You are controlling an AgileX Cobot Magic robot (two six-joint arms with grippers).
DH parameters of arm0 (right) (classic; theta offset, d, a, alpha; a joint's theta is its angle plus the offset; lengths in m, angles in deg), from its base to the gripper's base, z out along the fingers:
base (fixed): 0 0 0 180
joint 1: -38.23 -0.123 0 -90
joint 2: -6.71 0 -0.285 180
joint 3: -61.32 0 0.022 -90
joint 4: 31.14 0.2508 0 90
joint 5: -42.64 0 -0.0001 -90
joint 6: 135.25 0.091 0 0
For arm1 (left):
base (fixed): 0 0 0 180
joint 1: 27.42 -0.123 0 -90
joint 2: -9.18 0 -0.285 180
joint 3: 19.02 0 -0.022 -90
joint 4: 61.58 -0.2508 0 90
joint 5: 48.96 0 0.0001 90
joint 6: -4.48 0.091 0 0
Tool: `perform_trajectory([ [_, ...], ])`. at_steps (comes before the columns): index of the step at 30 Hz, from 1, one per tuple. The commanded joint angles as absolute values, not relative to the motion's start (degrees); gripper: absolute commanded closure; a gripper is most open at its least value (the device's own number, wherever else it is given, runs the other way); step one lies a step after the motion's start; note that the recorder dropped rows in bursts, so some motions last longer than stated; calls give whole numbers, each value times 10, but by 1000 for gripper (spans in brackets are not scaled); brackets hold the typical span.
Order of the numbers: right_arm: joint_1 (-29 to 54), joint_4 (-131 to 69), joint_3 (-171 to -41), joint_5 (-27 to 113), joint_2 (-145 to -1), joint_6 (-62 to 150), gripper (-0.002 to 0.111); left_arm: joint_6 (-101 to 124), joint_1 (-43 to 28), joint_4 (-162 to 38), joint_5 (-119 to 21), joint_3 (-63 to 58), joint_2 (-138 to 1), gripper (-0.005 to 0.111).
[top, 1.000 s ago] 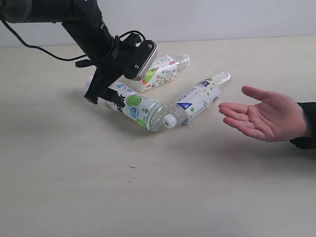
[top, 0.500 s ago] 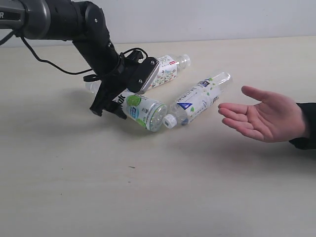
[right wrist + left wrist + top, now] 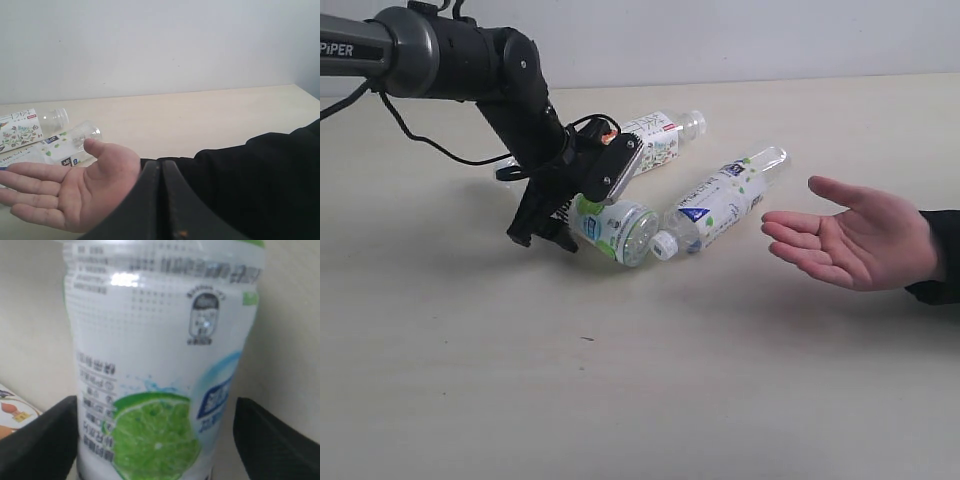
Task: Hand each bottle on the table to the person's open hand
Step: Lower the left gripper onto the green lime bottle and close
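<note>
Three bottles lie on their sides on the table (image 3: 650, 400). A lime-label bottle (image 3: 616, 228) (image 3: 165, 365) lies between the fingers of my left gripper (image 3: 545, 238) (image 3: 155, 440), which is open and straddles it low over the table. One finger (image 3: 40, 440) is at the label; the other finger (image 3: 275, 440) stands apart from it. A blue-label bottle (image 3: 720, 200) (image 3: 70, 142) lies to its right. A floral-label bottle (image 3: 658, 138) (image 3: 20, 131) lies behind. The person's open hand (image 3: 850, 240) (image 3: 70, 190) waits palm up at the right. My right gripper (image 3: 161, 200) is shut, empty, on the near side of that hand.
The person's black sleeve (image 3: 250, 190) (image 3: 940, 270) fills the space beside my right gripper. A pale wall (image 3: 770, 35) runs along the table's far edge. The black cable (image 3: 430, 140) of the left arm hangs over the table at the left.
My left gripper has come down and slid around the lime-label bottle, wrist lowering toward the table. The bottles and the hand have stayed put.
</note>
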State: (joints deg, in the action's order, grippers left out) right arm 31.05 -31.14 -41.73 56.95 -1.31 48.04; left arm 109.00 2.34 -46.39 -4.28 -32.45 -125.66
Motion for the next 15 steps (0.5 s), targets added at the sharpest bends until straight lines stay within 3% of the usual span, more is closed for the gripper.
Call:
perform_trajectory([
  [1,312,-311,-415,566,-11,478,108,1091,25,-457,-47,-323,-1256,28],
  [15,312,-311,-415,566,-11,478,108,1090,25,-453,-43,-323,-1256,29],
])
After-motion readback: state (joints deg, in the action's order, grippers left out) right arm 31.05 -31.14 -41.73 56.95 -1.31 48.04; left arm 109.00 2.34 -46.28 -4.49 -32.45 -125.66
